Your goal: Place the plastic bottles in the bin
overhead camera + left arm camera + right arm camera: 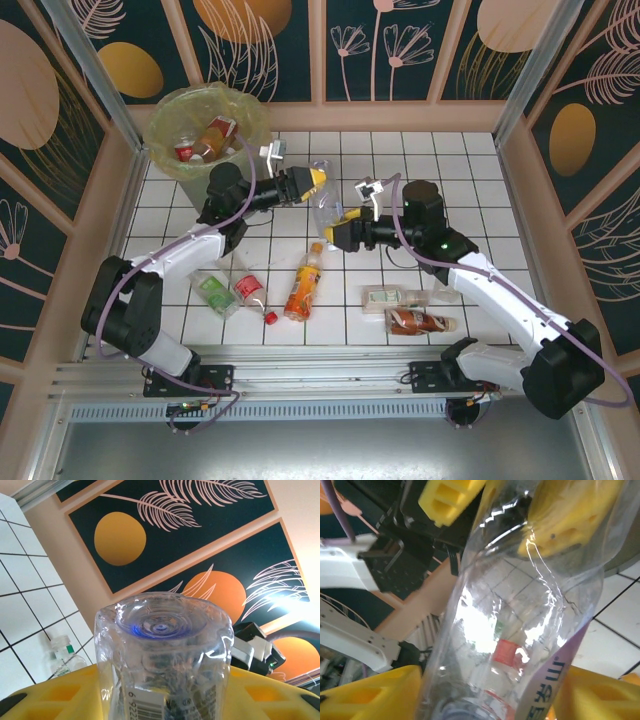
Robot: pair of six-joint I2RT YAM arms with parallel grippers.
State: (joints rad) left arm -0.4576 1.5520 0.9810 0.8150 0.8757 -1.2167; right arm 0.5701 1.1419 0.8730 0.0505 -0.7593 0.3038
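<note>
- Gripping a clear bottle [326,205] above the middle of the tiled desk [450,170], the left hand [318,182] presses its yellow fingers against both sides of the bottle's 12 o'clock end.
- Right hand [340,232] flanks the same bottle's 6 o'clock end; whether it is clenched or released cannot be told.
- Bin [168,162] stands at the desk's 10 o'clock corner, well apart from the clear bottle, with several bottles [205,140] inside its yellow-green liner.
- Lying toward 6 o'clock: a green bottle [213,290] just beside a red bottle [250,288], and an orange bottle [303,283].
- Toward 5 o'clock, a pale bottle [392,296] lies beside a brown bottle [415,320].
</note>
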